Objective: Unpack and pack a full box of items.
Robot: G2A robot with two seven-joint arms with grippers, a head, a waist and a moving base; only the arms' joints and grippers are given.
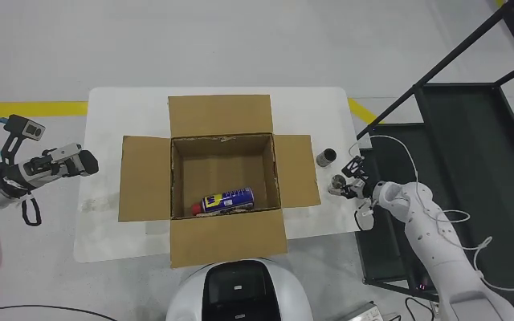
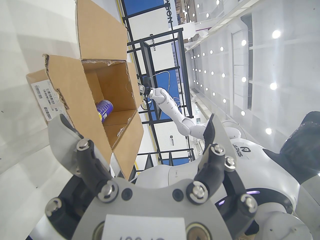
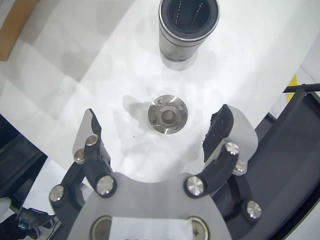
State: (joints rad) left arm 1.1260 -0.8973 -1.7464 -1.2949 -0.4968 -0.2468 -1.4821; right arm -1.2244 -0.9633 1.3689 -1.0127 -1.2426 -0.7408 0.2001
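Cardboard box (image 1: pixel 144 188) is set open mid-table, spray can (image 1: pixel 225 201) inside; flange (image 3: pixel 168 118) and bearing sleeve (image 3: pixel 188 21) are laid beside it. Packing is judged underway: the flange must be lifted next. Right gripper (image 3: pixel 157 114) and left gripper (image 2: pixel 136 119) are spread apart.

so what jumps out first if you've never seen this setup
The open cardboard box in the middle of the white table, flaps spread, with one blue spray can lying on its side by the wall nearest the robot. To the box's right, the right gripper hangs open over a small metal flange, with a metal cylinder standing upright beside it.
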